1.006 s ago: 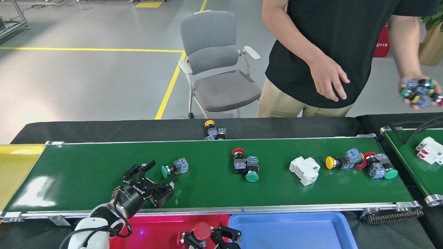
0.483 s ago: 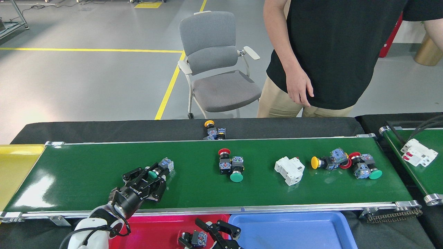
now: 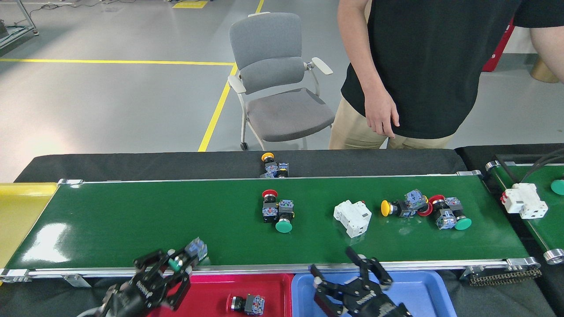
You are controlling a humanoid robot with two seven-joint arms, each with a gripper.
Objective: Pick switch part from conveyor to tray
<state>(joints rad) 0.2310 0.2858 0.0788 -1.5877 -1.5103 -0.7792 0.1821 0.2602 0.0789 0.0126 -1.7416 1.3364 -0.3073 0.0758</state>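
Note:
My left gripper (image 3: 171,265) is shut on a green-button switch part (image 3: 190,252), held over the front rail of the conveyor (image 3: 110,220), just above the left end of the red tray (image 3: 207,293). A red-button switch part (image 3: 245,304) lies in that tray. My right gripper (image 3: 349,270) stands open and holds nothing, over the blue tray (image 3: 427,295) by the front rail. On the belt lie a red and green pair of switch parts (image 3: 277,211) and a cluster with yellow, red and green buttons (image 3: 425,209).
A white breaker (image 3: 352,216) lies on the belt between the groups. One yellow-button switch (image 3: 273,168) sits on the black cloth behind the rail. A person (image 3: 423,66) stands behind the belt, hand (image 3: 381,114) hanging. A smaller belt (image 3: 544,222) carries another breaker (image 3: 524,200). A yellow tray (image 3: 17,215) sits at left.
My left gripper shut on the green-button switch part and drew it back to the front rail. My right gripper dropped the red-button part in the red tray, then moved right, open. The belt's parts shifted left.

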